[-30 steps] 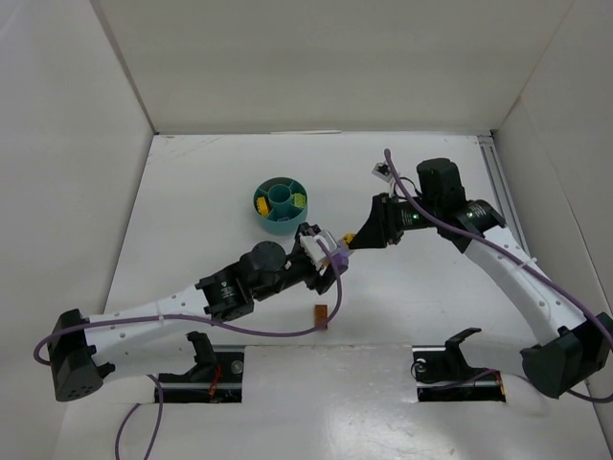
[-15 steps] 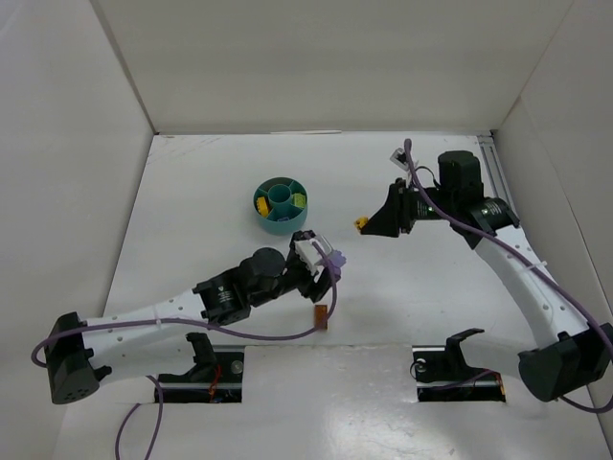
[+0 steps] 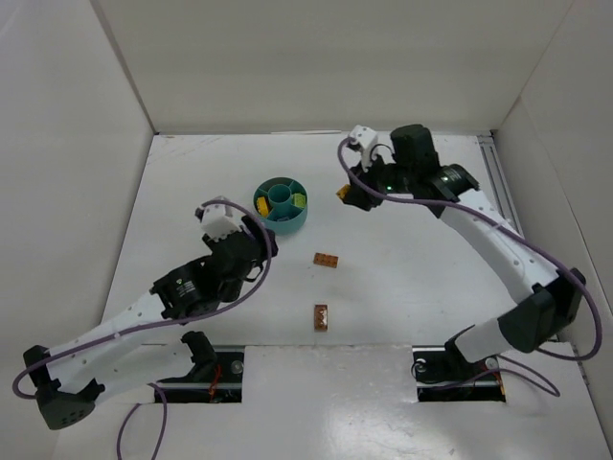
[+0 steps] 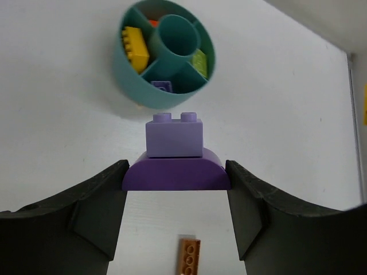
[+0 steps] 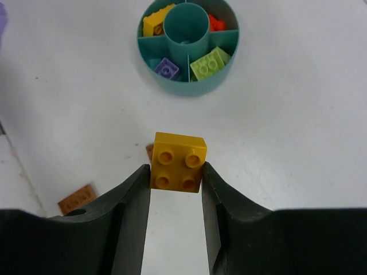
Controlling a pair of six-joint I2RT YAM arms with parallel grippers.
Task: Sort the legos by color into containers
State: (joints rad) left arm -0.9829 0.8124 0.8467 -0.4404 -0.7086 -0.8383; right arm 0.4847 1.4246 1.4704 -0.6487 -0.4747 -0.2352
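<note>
Between the fingers of my left gripper (image 4: pixel 176 172) is a purple lego (image 4: pixel 175 166), a dark arched piece with a lighter purple brick on top. In the top view this gripper (image 3: pixel 261 241) sits just below-left of the teal dish (image 3: pixel 281 222), and the purple lego is hidden there. My right gripper (image 5: pixel 176 172) is shut on a yellow lego (image 5: pixel 178 161), studs facing the camera, to the right of the dish (image 5: pixel 189 89). The gripper (image 3: pixel 345 192) and the yellow lego (image 3: pixel 340 193) also show from above. The dish's sections hold yellow, orange-red, lime green and purple bricks.
Two brown legos lie on the white table below the dish: one (image 3: pixel 328 260) in the middle, one (image 3: pixel 321 315) nearer the arm bases. White walls enclose the table on three sides. A rail runs along the right edge (image 3: pixel 498 177).
The left arm has drawn back to the left, up beside the dish, keeping the purple lego. The right arm has carried the yellow lego up and left toward the dish. A brown lego is now uncovered.
</note>
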